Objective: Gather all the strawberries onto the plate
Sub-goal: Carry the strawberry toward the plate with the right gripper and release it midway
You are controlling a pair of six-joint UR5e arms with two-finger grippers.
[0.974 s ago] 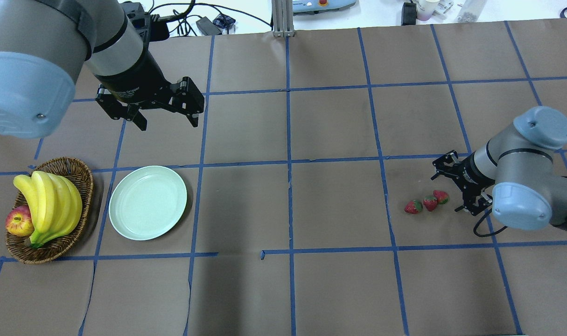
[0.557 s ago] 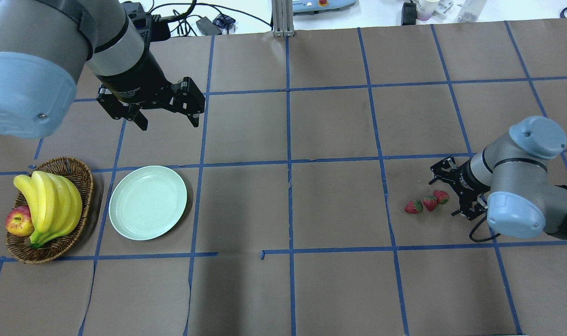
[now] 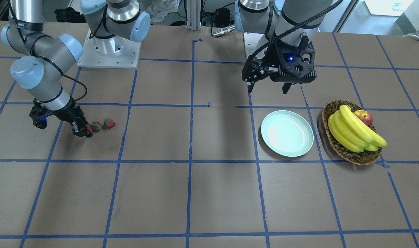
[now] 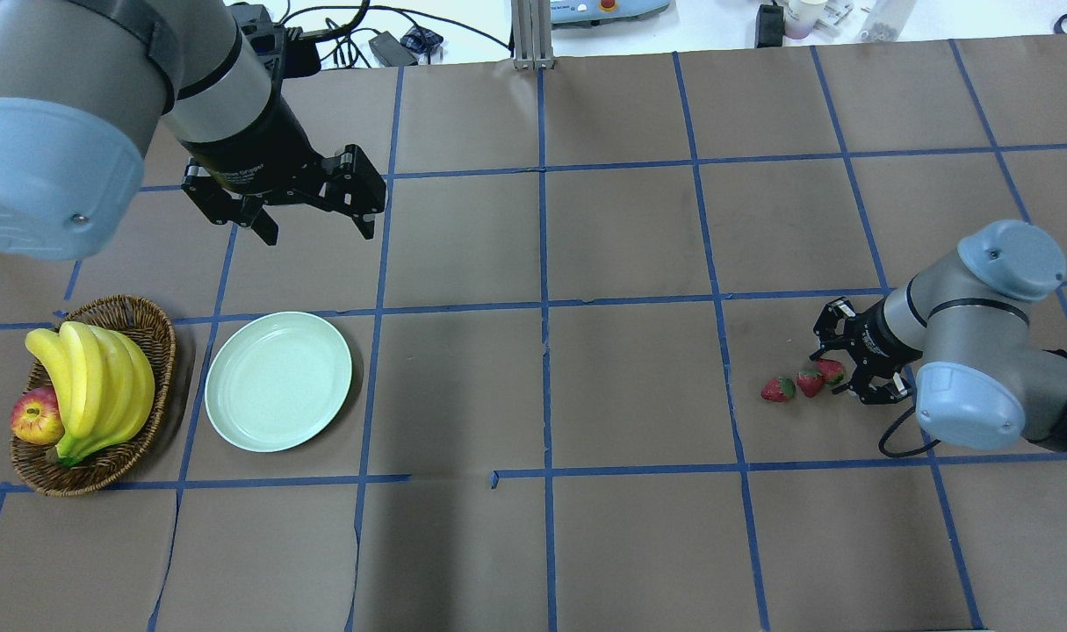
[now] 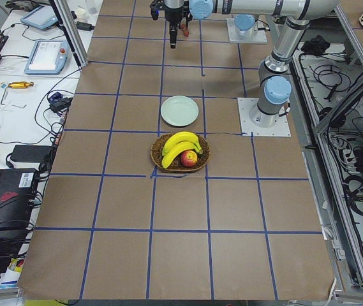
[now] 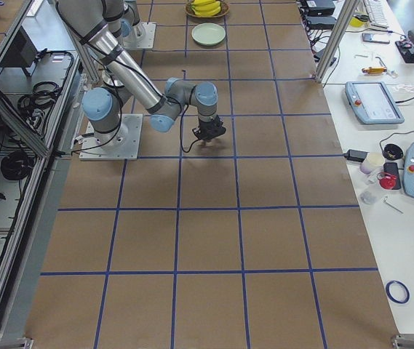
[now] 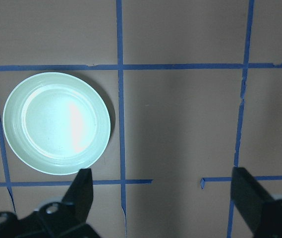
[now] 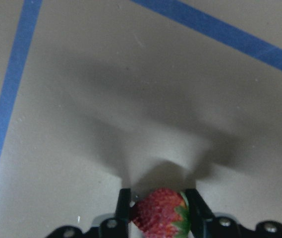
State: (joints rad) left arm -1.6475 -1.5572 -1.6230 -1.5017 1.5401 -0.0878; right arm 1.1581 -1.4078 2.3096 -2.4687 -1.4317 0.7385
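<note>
Three small red strawberries lie in a row on the brown table at the right: one, a second and a third. My right gripper is low on the table, shut on the third strawberry. In the right wrist view that strawberry sits between both fingers, still resting on the table. The pale green plate lies far to the left with nothing in it. My left gripper hangs open and empty above the table beyond the plate. The plate also shows in the left wrist view.
A brown wicker basket holding bananas and a red apple stands just left of the plate. Blue tape lines grid the table. Cables and boxes lie beyond the far edge.
My right gripper has moved in over the nearest strawberry and its jaws have closed in on it. The left arm and the plate have not moved.
</note>
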